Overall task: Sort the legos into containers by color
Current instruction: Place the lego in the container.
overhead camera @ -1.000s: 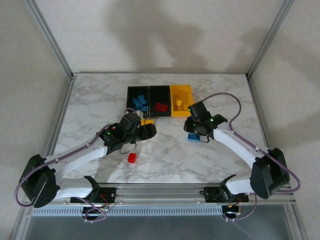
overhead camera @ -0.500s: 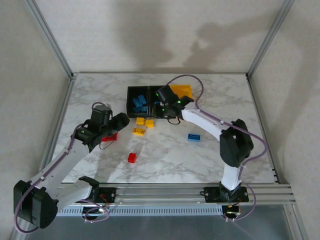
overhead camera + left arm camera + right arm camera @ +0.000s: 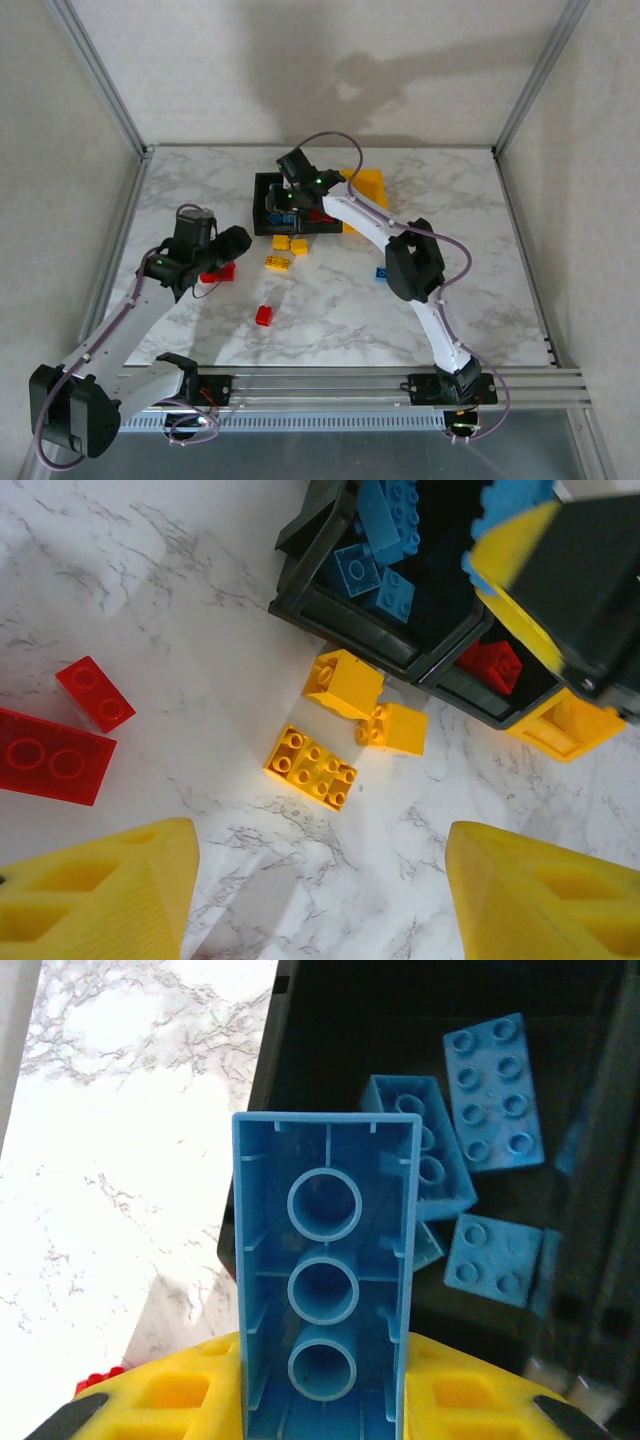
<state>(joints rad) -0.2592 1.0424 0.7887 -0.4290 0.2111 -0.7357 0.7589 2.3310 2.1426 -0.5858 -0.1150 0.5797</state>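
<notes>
My right gripper (image 3: 325,1380) is shut on a long blue lego (image 3: 325,1300), its hollow underside facing the camera. It hangs over the left black bin (image 3: 262,205), which holds several blue legos (image 3: 497,1090). The middle black bin (image 3: 322,228) holds a red lego (image 3: 495,665), and the yellow bin (image 3: 368,186) stands to its right. My left gripper (image 3: 320,900) is open over bare table, with nothing between its fingers (image 3: 100,895). Just ahead of it lie three yellow legos (image 3: 311,767), (image 3: 343,682), (image 3: 395,728). To its left lie two red legos (image 3: 94,692), (image 3: 48,757).
One red lego (image 3: 263,315) lies alone nearer the table's front. A blue lego (image 3: 382,272) shows beside the right arm's elbow. The right arm stretches diagonally across the middle of the marble table (image 3: 200,190). Metal frame posts (image 3: 100,75) stand at the back corners.
The right arm carried a blue lego left, past the middle bin, to above the left black bin. The left arm drew back left from the yellow legos.
</notes>
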